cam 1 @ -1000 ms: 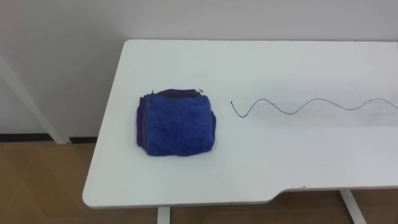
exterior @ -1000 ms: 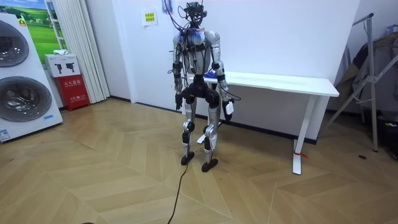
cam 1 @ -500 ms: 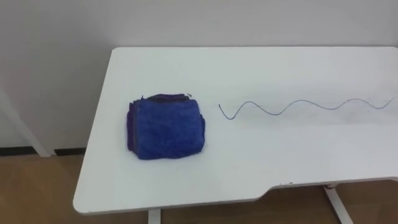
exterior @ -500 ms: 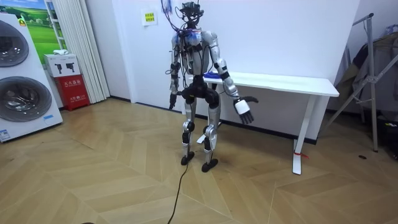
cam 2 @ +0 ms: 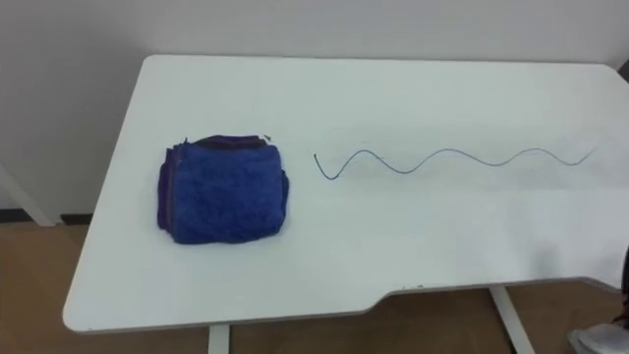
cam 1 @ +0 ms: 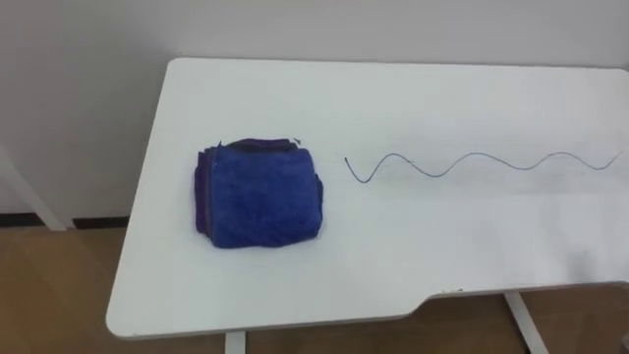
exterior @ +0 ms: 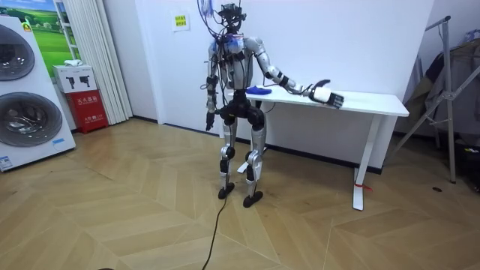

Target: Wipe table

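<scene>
White table (cam 1: 442, 246) against a pale wall, and a wooden floor (exterior: 150, 217) running beneath it. On the tabletop sits the blue cloth (cam 1: 257, 193), folded into a thick square and lying flat near the robot's left end of the table, about midway between the front and back edges. Neither hand is on it. Just to its right a thin blue wavy line (cam 1: 482, 155) is drawn on the surface. It starts near the cloth without touching it and ripples off toward the table's far right end.

Over to the room view: the robot stands upright on both feet at the end of the table on the room view's left, turned toward the table. Its right arm reaches out long over the tabletop toward the room view's right. The right hand (exterior: 328, 96) is over the middle of the table with its fingers stretched out and nothing in them. Whether it touches the surface cannot be told from here. That hand is well apart from the cloth, which lies back near the robot's body.

The left hand (exterior: 209, 122) hangs at the robot's side, too small to tell how its fingers are set.

A washing machine (exterior: 22, 105) and a red box (exterior: 88, 111) sit at the room view's left, and a metal stand (exterior: 448, 82) at its right.
</scene>
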Available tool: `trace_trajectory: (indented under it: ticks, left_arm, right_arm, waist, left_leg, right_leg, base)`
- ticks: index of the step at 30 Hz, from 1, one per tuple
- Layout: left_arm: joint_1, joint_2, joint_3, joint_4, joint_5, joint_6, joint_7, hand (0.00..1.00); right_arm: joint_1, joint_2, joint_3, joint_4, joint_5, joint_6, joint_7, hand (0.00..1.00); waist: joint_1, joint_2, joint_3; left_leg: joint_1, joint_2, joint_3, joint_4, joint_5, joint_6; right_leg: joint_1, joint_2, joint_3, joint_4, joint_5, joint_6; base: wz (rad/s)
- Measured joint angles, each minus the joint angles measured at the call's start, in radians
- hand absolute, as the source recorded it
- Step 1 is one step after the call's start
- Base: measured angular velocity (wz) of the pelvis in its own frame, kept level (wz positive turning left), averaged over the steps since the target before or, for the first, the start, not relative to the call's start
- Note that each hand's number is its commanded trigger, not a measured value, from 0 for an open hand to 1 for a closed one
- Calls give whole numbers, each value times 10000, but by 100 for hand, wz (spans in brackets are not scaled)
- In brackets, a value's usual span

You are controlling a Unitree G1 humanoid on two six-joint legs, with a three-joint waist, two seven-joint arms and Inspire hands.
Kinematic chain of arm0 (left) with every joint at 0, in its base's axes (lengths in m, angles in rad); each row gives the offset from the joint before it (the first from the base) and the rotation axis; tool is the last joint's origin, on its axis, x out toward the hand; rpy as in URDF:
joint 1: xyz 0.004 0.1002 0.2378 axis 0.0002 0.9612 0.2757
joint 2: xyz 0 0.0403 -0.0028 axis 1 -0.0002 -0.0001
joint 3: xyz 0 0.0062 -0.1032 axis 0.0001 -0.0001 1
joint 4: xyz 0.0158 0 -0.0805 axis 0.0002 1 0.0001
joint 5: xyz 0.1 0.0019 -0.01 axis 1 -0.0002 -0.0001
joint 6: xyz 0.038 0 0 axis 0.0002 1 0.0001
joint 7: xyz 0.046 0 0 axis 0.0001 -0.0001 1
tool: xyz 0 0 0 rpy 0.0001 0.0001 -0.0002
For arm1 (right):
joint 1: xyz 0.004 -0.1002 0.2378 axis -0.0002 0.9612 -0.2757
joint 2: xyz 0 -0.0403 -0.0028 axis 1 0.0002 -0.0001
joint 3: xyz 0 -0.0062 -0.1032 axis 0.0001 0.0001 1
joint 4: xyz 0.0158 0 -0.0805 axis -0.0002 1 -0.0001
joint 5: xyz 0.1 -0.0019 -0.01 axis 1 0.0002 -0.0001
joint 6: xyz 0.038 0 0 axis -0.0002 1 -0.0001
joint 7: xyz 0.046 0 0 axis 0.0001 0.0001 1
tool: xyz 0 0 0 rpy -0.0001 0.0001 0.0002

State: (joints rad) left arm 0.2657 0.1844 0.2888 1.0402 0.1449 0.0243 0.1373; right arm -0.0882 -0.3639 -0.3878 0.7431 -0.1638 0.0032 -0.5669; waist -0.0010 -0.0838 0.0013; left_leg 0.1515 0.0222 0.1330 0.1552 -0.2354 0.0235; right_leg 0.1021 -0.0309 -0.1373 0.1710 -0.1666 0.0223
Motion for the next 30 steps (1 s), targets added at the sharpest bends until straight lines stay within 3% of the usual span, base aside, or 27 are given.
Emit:
trace_trajectory:
  ticks: [8, 10, 15, 21, 27, 30]
  left_arm:
    - [-59, -39, -655, -111, 39, 10, 33, 0]
    - [-14, -53, -669, -107, 31, 15, 34, 0]
    - [-3, -37, -978, -109, 36, 40, 10, 0]
    - [-178, -53, -1115, -114, 159, 182, -227, 0]
    - [-433, -94, -1575, -213, 162, 205, -319, 0]
    - [-520, -66, -1746, -217, 160, 196, -311, 0]
  right_arm:
    - [-204, -3, 1257, -3299, -2718, -62, -39, 0]
    - [-474, -5, 1618, -4003, -3502, -81, -52, 0]
    - [-759, -5, 2456, -5036, -4206, -46, 133, 0]
    - [-1377, 0, 3436, -5407, -5590, -26, 633, 0]
    - [-1530, 19, 4905, -5949, -6344, -14, 1496, 0]
    - [-1667, 62, 5336, -5947, -6487, -14, 1900, 0]
  waist:
    - [388, 6, 6]
    - [527, -50, 34]
    - [696, -202, 1]
    - [1181, -215, 6]
    - [1716, -117, 62]
    - [1795, -96, 74]
  left_leg:
    - [-7, -7, -51, 72, 4, -1]
    - [-4, 6, -63, 113, 5, -3]
    - [-66, 5, -341, 126, 5, -3]
    - [-214, -6, -503, 128, 8, -9]
    - [-210, -9, -565, 132, 12, -9]
    - [-209, -9, -734, 115, 15, -9]
  right_leg:
    - [49, -13, -45, -3, 0, 0]
    - [4, -10, -55, -3, 0, 0]
    - [60, -38, -308, 0, 0, 0]
    - [101, -33, -490, -11, 0, 0]
    - [86, -36, -560, -35, 0, 0]
    - [120, -27, -573, -44, 0, 0]
  base:
    - [3]
    - [0]
    - [13]
    - [9]
    - [3]
    - [10]
